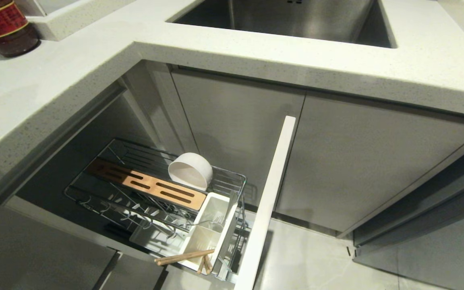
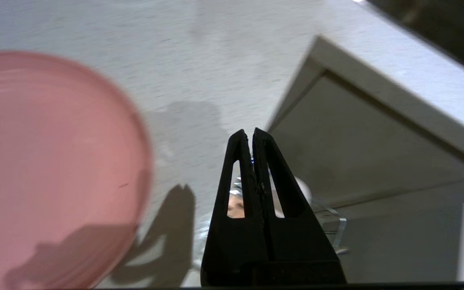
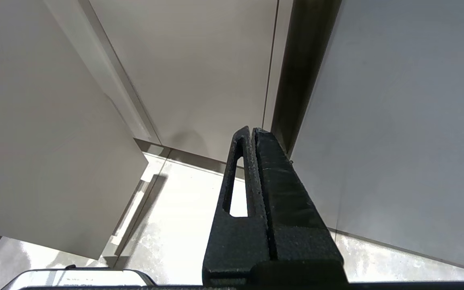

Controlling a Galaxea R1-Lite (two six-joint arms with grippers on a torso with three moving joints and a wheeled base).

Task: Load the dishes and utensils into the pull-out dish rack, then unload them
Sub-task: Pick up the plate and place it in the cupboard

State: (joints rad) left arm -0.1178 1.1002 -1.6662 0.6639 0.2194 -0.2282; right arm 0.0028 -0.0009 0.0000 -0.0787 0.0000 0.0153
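Left hand [image 2: 252, 135], pressed closed and empty, hovers over the bench [image 2: 199, 60], pink plate [image 2: 50, 161] at its nine o'clock; right hand [image 3: 252, 133] closed, empty.

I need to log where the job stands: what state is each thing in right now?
Pull-out dish rack: pulled out.
Bowl: in the rack, tipped on its side.
Chopsticks: in the cutlery caddy, sticking out over its end.
Pink plate: flat on the counter, not loaded.
Left gripper: shut, empty, over the counter.
Right gripper: shut, empty, in front of the lower cabinets.
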